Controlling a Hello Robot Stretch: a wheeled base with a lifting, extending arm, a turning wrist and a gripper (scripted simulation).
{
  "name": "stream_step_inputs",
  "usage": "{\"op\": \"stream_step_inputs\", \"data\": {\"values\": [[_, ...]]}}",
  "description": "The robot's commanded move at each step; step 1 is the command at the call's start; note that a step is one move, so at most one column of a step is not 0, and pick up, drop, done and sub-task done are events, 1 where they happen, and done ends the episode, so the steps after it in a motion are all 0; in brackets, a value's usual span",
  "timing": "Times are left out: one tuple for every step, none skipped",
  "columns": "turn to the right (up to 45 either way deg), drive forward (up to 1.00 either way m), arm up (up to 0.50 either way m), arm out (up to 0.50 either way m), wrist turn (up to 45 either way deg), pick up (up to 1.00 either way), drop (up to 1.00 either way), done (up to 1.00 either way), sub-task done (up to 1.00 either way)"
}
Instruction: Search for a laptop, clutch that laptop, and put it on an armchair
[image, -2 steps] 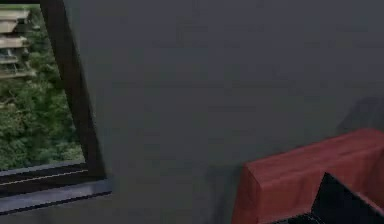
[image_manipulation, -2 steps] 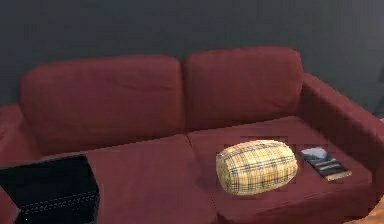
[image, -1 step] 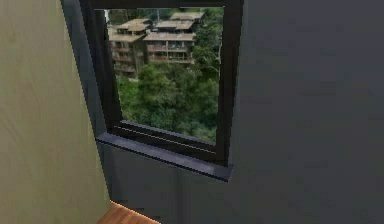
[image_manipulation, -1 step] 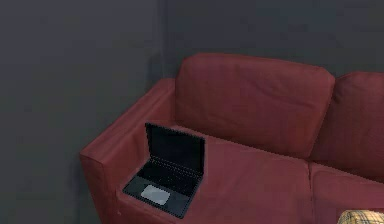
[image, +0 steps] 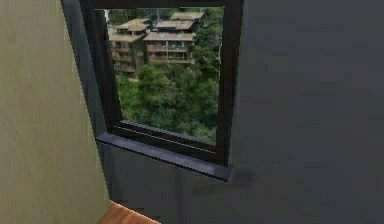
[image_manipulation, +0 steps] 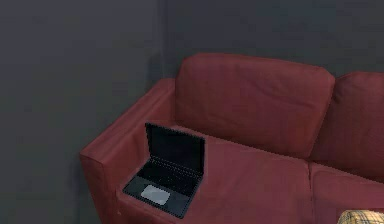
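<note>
Laptop (image_manipulation: 170, 168), black, lid raised, is sitting on the red cushioned sofa (image_manipulation: 255, 100) beside its armrest (image_manipulation: 122, 135); its bearing from the gripper, and the gripper's state, I cannot tell.

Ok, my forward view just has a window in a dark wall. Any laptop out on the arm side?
Observer: Yes, a laptop lies on a red sofa.
Operator: Lid up or down?
Observer: Up. The dark screen stands upright behind the keyboard.
Operator: Where on the sofa?
Observer: On the seat, right beside the armrest at the sofa's end toward the arm side view's left.
</note>
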Motion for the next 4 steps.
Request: {"op": "stream_step_inputs", "data": {"values": [[0.0,0.00,0.12,0.00,0.0,0.00,0.00,0.00,0.00],[0.0,0.00,0.00,0.22,0.0,0.00,0.00,0.00,0.00],[0.0,0.00,0.00,0.00,45.0,0.00,0.00,0.00,0.00],[0.0,0.00,0.00,0.00,45.0,0.00,0.00,0.00,0.00]]}}
